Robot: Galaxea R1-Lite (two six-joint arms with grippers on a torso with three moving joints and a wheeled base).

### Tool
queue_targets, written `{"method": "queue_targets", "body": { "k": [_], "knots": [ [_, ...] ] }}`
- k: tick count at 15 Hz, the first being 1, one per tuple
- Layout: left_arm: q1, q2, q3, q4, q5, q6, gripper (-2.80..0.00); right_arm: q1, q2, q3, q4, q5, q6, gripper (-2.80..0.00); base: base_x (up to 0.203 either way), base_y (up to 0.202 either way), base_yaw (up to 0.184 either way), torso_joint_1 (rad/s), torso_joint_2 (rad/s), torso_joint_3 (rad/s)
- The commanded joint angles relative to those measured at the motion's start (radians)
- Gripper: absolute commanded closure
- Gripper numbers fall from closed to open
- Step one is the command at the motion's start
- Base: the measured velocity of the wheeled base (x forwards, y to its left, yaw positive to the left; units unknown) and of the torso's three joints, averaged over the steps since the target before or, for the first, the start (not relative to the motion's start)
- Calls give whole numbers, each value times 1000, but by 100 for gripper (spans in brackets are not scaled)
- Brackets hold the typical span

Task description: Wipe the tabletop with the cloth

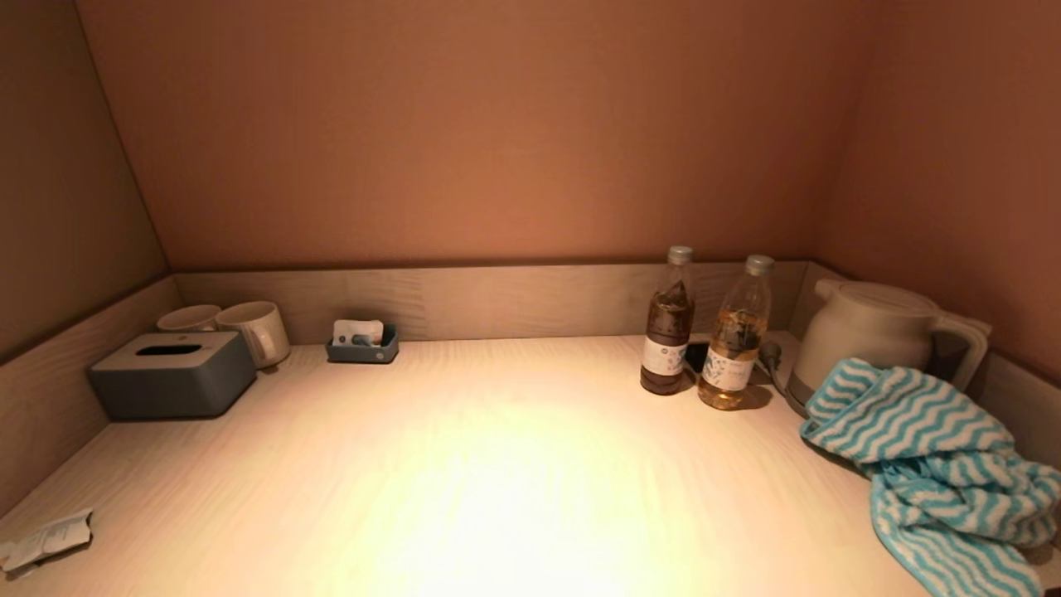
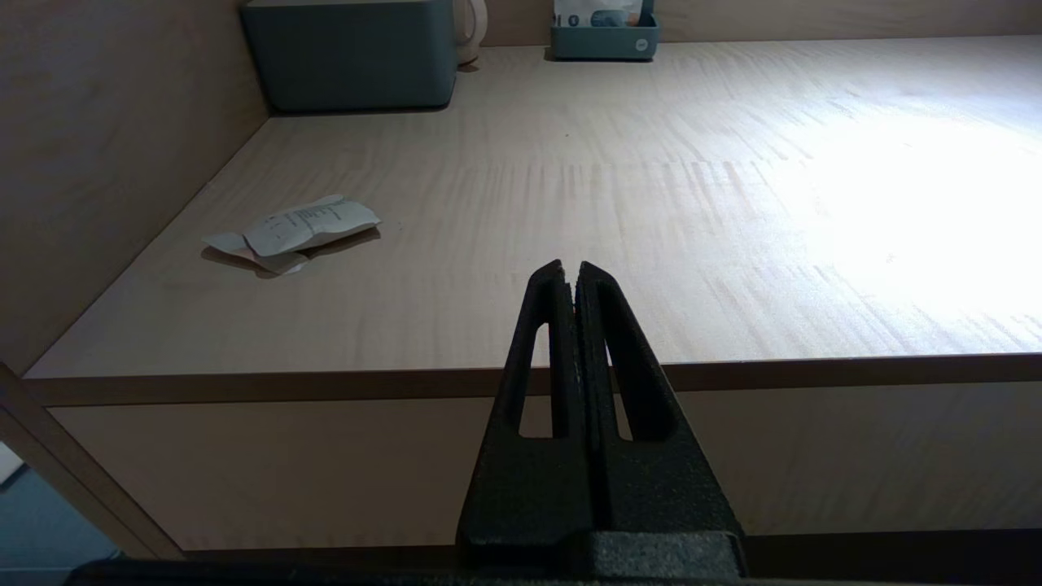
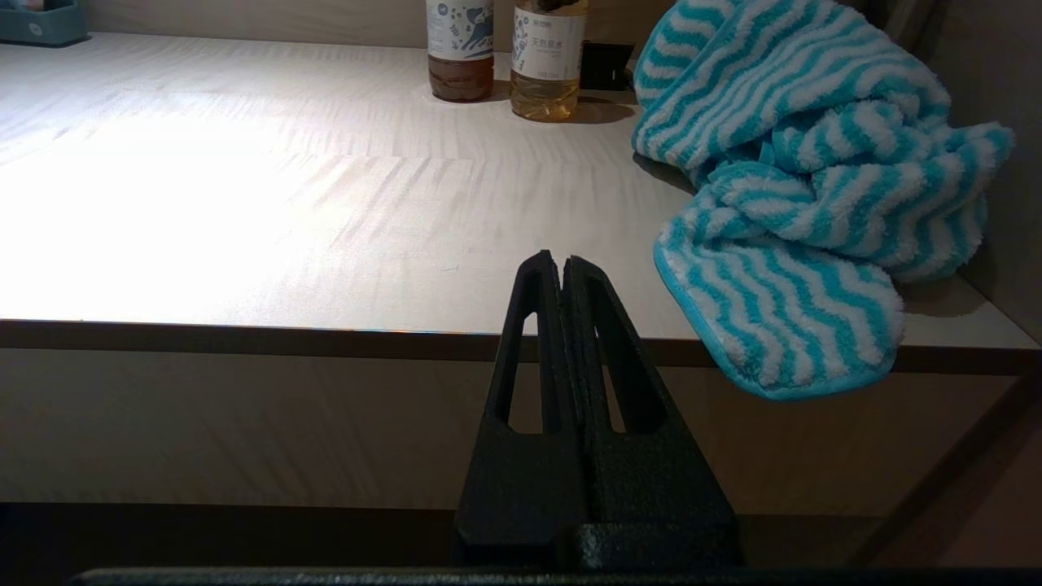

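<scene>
A teal and white wavy-striped cloth [image 1: 937, 464] lies bunched at the right end of the light wooden tabletop [image 1: 464, 464], one corner hanging over the front edge; it also shows in the right wrist view [image 3: 806, 187]. My right gripper [image 3: 564, 262] is shut and empty, above and in front of the table's front edge, left of the cloth. My left gripper [image 2: 569, 270] is shut and empty, in front of the table's front edge at the left side. Neither arm shows in the head view.
A grey tissue box [image 1: 172, 373], two mugs [image 1: 253, 330] and a small grey tray [image 1: 362, 342] stand at the back left. Crumpled paper [image 1: 46, 539] lies front left. Two bottles [image 1: 668, 323] and a white kettle [image 1: 879, 332] stand back right. Walls enclose three sides.
</scene>
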Motion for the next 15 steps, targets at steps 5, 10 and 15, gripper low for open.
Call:
{"method": "queue_targets", "body": {
  "k": [5,10,15],
  "knots": [
    [0,0,0,0,0,0,0,0,0,0,0,1,-1,0,0,0,0,0,0,0],
    [0,0,0,0,0,0,0,0,0,0,0,1,-1,0,0,0,0,0,0,0],
    [0,0,0,0,0,0,0,0,0,0,0,1,-1,0,0,0,0,0,0,0]
  ]
}}
